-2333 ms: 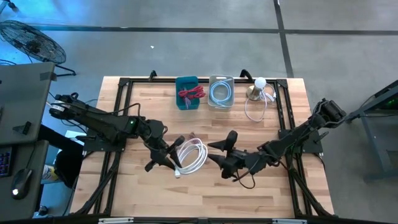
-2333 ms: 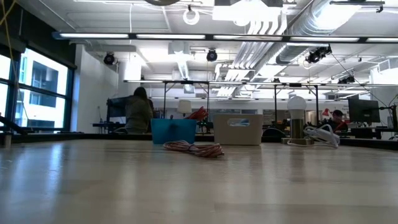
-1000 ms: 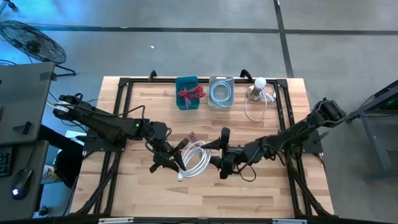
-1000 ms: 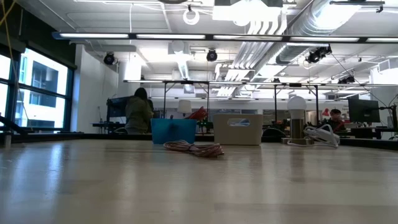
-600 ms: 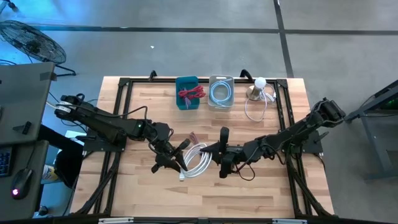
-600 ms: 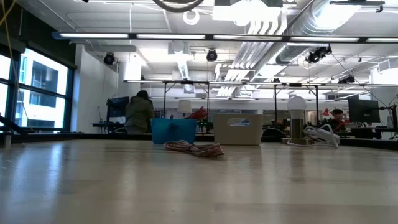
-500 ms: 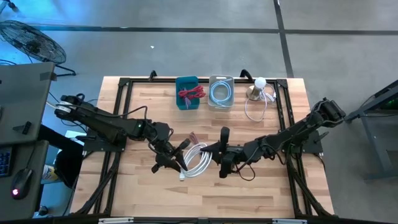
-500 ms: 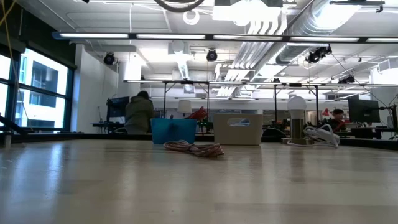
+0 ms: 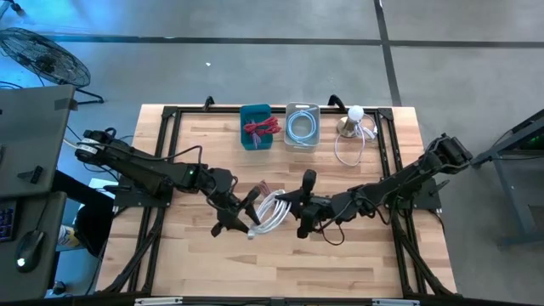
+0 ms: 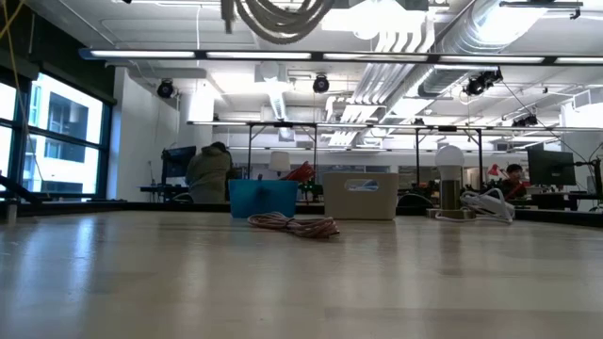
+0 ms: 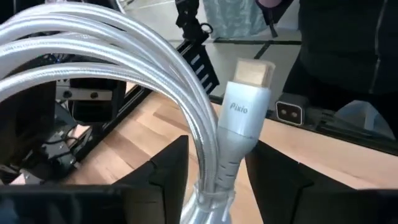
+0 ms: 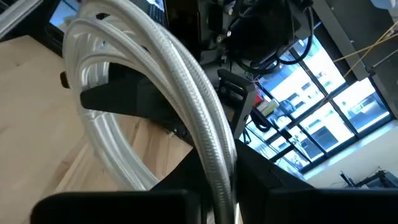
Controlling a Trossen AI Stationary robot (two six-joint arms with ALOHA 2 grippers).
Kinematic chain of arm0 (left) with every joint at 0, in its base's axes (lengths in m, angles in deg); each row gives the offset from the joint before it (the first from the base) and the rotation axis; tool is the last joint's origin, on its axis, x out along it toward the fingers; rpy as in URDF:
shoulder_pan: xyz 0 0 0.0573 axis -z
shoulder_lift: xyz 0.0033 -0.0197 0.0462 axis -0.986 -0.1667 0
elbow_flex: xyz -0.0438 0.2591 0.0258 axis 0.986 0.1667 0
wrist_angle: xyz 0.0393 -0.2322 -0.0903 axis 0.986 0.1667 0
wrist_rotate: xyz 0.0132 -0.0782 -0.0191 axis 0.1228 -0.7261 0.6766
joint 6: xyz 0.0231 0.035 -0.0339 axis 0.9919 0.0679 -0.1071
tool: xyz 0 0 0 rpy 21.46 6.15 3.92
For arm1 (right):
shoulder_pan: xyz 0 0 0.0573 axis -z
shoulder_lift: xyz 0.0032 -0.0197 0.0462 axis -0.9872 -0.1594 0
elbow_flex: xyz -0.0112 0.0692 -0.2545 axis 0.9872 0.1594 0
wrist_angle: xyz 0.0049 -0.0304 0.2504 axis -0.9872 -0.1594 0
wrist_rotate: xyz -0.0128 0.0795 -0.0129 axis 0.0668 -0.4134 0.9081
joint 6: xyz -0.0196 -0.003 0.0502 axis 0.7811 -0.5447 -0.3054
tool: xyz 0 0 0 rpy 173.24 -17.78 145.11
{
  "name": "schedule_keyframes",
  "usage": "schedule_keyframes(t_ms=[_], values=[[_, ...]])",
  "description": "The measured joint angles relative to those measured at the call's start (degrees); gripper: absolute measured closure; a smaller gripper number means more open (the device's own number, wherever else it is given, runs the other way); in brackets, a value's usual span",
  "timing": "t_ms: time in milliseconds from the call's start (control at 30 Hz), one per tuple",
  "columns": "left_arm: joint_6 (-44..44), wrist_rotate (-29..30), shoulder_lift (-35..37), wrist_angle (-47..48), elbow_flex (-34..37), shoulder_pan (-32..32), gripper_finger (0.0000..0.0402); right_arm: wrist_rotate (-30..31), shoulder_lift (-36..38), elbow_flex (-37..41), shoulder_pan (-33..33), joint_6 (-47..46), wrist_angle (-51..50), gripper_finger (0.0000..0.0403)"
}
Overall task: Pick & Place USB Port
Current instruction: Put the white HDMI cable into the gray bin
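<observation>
From the high view, the coiled white USB cable [image 9: 270,212] sits over the middle of the wooden tabletop [image 9: 357,263], caught between the two arms: the left tool [image 9: 245,216] meets its left side and the right tool [image 9: 293,212] its right side. Along the far edge of the tabletop stand a blue bin [image 9: 256,127] holding a red cable [image 9: 262,128], a clear bin [image 9: 301,125] holding a pale blue coiled cable [image 9: 300,127], and a small lamp [image 9: 351,121] with a white cord [image 9: 348,149] looped in front of it. A short reddish cable [image 9: 263,186] lies on the wood just beyond the white coil. In the low view, loops of the coil [image 10: 280,17] hang at the very top of the picture, clear of the tabletop [image 10: 301,282]; further back are the reddish cable [image 10: 293,225], the blue bin [image 10: 263,199], the clear bin [image 10: 360,196] and the lamp [image 10: 449,184], with a seated person [image 10: 209,175] in the room behind. In the left wrist view, the cable's white plug [image 11: 241,127], marked "Pixio", stands upright between the left tool's dark fingers [image 11: 165,174], which are spread with a gap to the plug on either side. In the right wrist view, the braided white strand [image 12: 186,106] runs down between the right tool's fingers [image 12: 124,200], which are closed against it, gripping the cable.
</observation>
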Motion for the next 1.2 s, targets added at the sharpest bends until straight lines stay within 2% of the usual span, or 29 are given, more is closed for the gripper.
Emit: schedule_keyframes(t_ms=[167, 267, 533, 700, 800, 967, 1200], values=[[-4.62, 0.53, 0.00, 1.75, 0.00, 0.01, 0.0242, -0.10, 0.00, 0.00, -0.02, 0.07, -0.18, 0.0365], [-7.61, 3.62, 0.00, 2.64, 0.00, 0.04, 0.0241, -0.29, 0.00, 0.00, -0.02, 0.12, -0.31, 0.0395], [-10.64, 10.31, 0.02, 10.74, 0.00, 0.15, 0.0236, 1.56, 0.00, 0.00, 0.00, 0.12, -0.14, 0.0395], [-10.70, 13.03, -0.02, 13.11, 0.00, 1.27, 0.0212, 3.04, 0.00, 0.00, 0.53, 0.23, -0.51, 0.0395], [-10.32, 14.89, -0.02, 13.82, 0.00, 2.90, 0.0191, 5.91, 0.00, 0.00, 1.80, 0.27, -0.51, 0.0395], [-10.32, 22.02, -0.02, 18.32, 0.00, 4.99, 0.0167, 9.11, 0.12, 0.00, 5.17, 0.64, -0.88, 0.0395], [-10.54, 22.88, -0.04, 20.99, 0.00, 7.68, 0.0164, 7.64, 6.24, 0.00, 10.34, -4.29, -7.36, 0.0395]])
